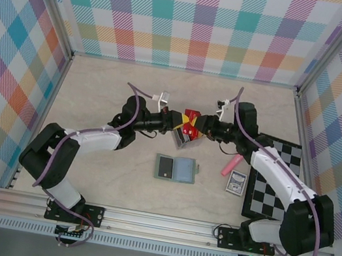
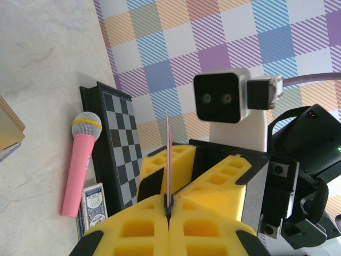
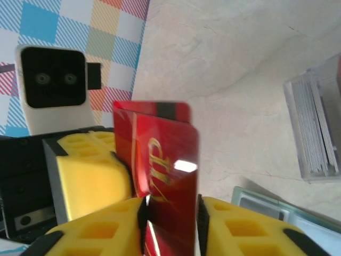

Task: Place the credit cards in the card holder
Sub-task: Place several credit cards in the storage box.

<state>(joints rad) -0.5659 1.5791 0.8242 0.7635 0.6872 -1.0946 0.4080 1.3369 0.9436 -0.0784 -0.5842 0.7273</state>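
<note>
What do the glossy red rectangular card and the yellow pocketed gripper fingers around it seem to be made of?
The red rectangular card: probably thin stiff plastic, glossy; a bright glare spot beside its gold lettering, and edge-on in the left wrist view it is a straight sliver. The yellow gripper fingers: matte, with square recessed pockets; foam, rubber or printed plastic, cannot tell which.

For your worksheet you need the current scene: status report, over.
Left claw shut on red card. Right claw astride it, grip unclear. Card holder lies open; card rack stands between.
</note>
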